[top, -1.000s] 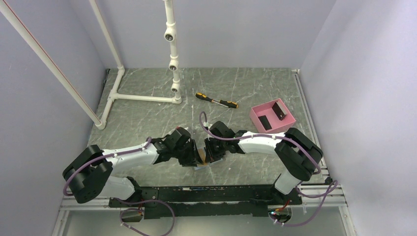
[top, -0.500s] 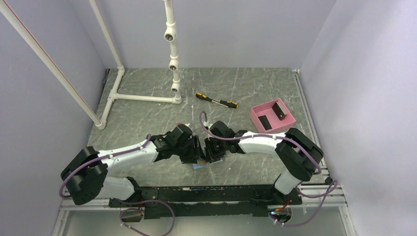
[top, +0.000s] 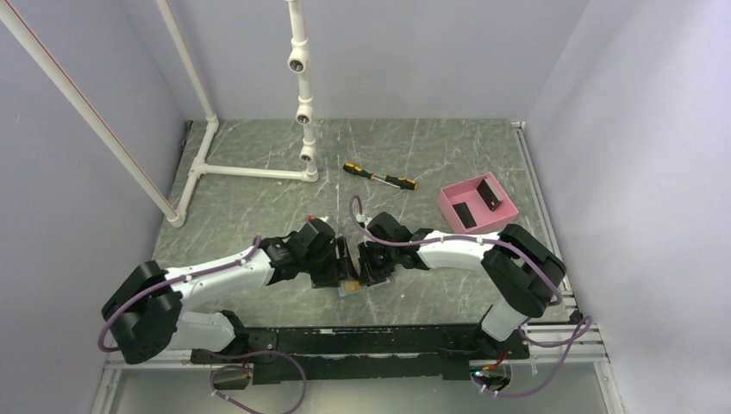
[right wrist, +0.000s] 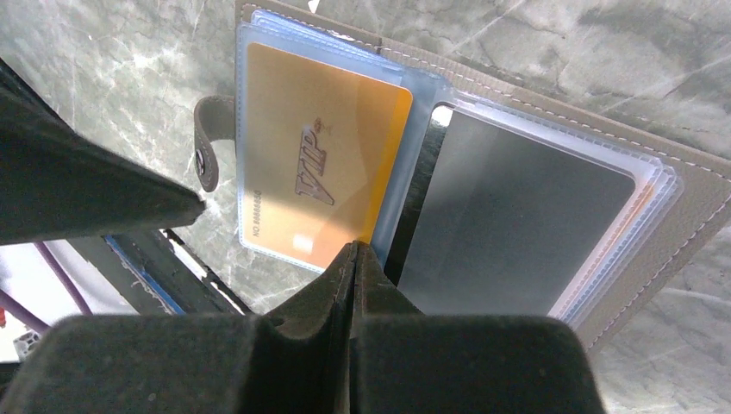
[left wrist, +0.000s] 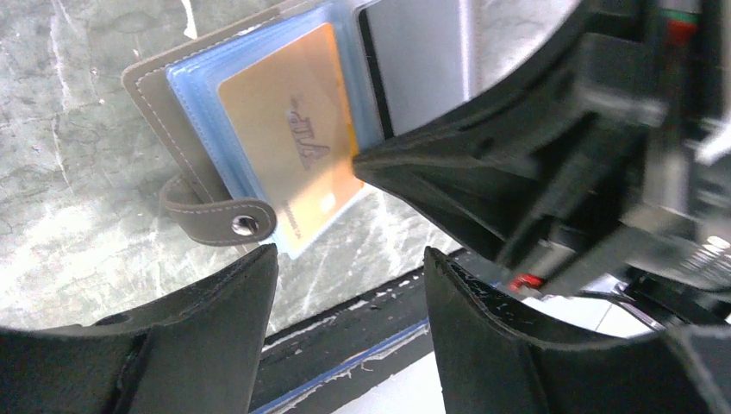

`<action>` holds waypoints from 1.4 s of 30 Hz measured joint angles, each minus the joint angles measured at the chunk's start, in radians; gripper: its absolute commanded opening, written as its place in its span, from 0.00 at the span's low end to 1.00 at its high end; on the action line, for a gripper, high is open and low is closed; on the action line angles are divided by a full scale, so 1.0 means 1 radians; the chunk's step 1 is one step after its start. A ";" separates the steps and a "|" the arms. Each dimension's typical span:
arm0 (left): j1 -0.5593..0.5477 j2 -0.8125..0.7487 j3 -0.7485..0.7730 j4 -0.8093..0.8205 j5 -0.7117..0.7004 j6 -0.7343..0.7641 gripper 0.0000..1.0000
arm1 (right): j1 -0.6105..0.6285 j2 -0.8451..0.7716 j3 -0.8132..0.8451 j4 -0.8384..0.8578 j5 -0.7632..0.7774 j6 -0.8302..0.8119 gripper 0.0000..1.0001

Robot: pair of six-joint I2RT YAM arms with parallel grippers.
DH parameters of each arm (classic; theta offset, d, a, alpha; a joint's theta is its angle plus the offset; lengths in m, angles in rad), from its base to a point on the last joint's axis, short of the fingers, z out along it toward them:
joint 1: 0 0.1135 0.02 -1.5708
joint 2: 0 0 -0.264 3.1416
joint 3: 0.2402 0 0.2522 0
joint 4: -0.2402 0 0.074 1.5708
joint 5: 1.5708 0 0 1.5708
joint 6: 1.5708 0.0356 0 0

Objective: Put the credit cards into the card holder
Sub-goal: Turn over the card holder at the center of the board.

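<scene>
left gripper (left wrist: 349, 255) agape, empty; right gripper (right wrist: 353, 250) clenched beside orange card (right wrist: 315, 164) in card holder (right wrist: 702, 216)

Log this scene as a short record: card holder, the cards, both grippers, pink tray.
Card holder: open flat on the table, near its front edge
Gold VIP card: in a sleeve on the strap side
Dark grey card: in the sleeve beside it
Left gripper: jaws apart, holding nothing
Right gripper: jaws shut, tips at the gold card's edge
Pink tray: two dark cards inside
</scene>
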 measured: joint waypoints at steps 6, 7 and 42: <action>0.000 0.068 0.000 0.004 0.006 0.001 0.68 | 0.000 0.002 0.000 0.001 -0.002 0.000 0.00; 0.000 0.068 0.000 0.003 0.006 0.001 0.68 | 0.000 0.002 0.000 0.001 -0.002 0.000 0.00; -0.003 0.062 0.000 0.042 0.027 -0.008 0.72 | 0.000 0.002 -0.002 0.007 -0.005 0.000 0.00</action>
